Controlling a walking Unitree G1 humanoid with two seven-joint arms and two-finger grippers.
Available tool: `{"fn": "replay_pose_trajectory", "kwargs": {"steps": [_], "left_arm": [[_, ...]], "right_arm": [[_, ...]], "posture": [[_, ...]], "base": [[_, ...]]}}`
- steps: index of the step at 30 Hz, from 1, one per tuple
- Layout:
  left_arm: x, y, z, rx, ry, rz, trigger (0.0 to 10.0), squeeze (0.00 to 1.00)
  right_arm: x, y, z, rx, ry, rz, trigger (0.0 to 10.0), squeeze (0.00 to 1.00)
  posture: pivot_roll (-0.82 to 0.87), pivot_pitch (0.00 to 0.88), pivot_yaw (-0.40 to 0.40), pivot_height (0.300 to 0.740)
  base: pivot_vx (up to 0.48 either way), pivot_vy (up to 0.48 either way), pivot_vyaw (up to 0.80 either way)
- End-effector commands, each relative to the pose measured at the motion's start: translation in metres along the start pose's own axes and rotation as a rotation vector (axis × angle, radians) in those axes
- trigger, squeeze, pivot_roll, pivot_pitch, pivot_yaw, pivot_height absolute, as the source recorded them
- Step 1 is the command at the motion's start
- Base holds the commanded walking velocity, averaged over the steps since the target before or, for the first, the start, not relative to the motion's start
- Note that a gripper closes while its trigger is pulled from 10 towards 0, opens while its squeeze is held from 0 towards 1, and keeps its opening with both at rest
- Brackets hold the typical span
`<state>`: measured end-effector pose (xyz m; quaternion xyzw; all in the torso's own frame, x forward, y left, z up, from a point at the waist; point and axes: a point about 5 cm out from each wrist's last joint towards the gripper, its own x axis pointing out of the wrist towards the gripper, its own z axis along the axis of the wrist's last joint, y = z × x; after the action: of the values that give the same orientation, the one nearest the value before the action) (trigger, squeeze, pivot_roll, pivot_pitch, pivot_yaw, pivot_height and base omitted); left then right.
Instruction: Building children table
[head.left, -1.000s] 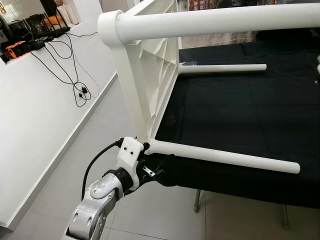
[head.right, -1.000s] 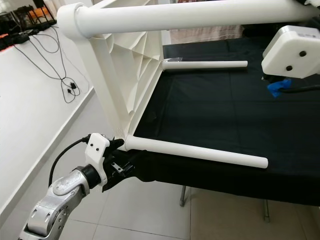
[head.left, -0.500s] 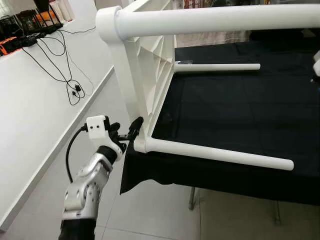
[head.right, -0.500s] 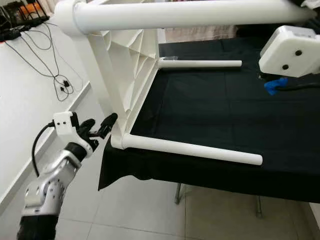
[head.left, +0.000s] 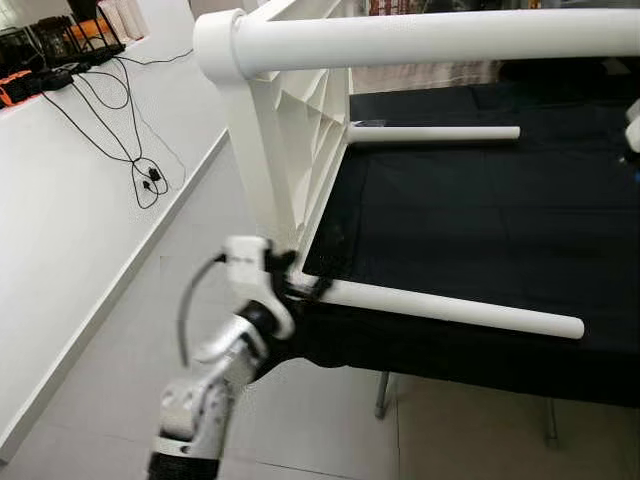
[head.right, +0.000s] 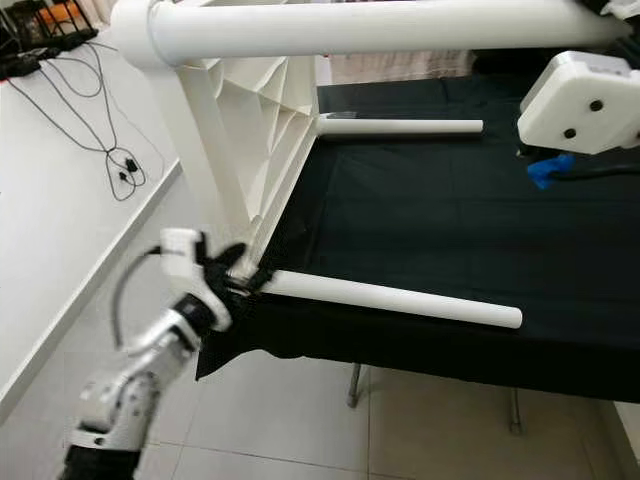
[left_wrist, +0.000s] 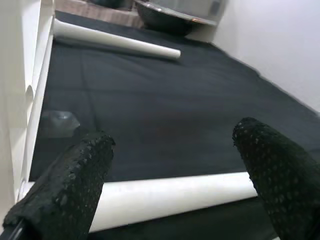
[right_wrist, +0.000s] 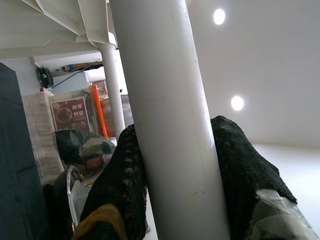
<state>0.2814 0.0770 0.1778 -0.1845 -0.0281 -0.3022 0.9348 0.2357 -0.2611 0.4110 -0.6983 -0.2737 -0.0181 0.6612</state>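
Note:
A white children's table (head.left: 300, 130) lies on its side on a black-covered work table (head.left: 480, 220), its legs pointing right. The upper leg (head.left: 430, 40) crosses the top of the head views; my right gripper (right_wrist: 170, 165) is shut on it, fingers (right_wrist: 122, 170) pressed to both sides. My right wrist housing (head.right: 580, 100) sits below that leg's far end. The lower near leg (head.left: 450, 310) runs along the cloth's front edge. At the base of that leg, my left gripper (head.left: 300, 288) is open, its fingers (left_wrist: 75, 180) spread wide before the leg (left_wrist: 170, 195). A third leg (head.left: 440, 133) lies farther back.
Black cables (head.left: 150, 180) hang down the white wall at the left, with boxes and gear (head.left: 50, 60) at the far left corner. The work table's metal legs (head.left: 383, 395) stand on the tiled floor below the cloth's hanging edge.
Half a second ago my left gripper was out to the left of the table's corner; it has swung back right to the base of the lower near leg. My right gripper keeps its hold.

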Motion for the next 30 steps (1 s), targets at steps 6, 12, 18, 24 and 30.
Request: {"fn": "replay_pose_trajectory", "kwargs": {"steps": [6,12,18,24,30], "left_arm": [[-0.013,-0.003,-0.007,0.074,0.031,0.042,10.0,0.00],[0.015,0.031,-0.003,0.008,-0.007,0.127,0.0,0.00],[0.033,0.030,-0.006,-0.052,0.032,0.025,0.0,0.00],[0.052,0.032,-0.004,-0.025,0.028,0.031,0.0,0.00],[0.044,0.068,0.000,0.023,-0.013,0.270,0.0,0.00]], "right_arm": [[0.004,0.004,0.002,0.063,-0.028,-0.018,0.3,0.00],[0.006,0.004,0.004,0.081,-0.035,-0.016,0.3,0.00],[0.006,0.002,0.005,0.083,-0.040,-0.020,0.2,0.00],[0.007,0.001,0.006,0.085,-0.042,-0.018,0.2,0.00],[0.005,-0.002,-0.002,0.079,0.000,-0.020,0.4,0.00]], "posture": [[-0.14,0.100,0.128,0.740],[-0.15,0.100,0.119,0.740],[-0.16,0.105,0.121,0.740],[-0.18,0.118,0.129,0.740],[-0.18,0.125,0.128,0.740]], "base": [[0.000,0.000,0.00],[0.000,0.000,0.00],[0.000,0.000,0.00],[0.000,0.000,0.00],[0.000,0.000,0.00]]}}
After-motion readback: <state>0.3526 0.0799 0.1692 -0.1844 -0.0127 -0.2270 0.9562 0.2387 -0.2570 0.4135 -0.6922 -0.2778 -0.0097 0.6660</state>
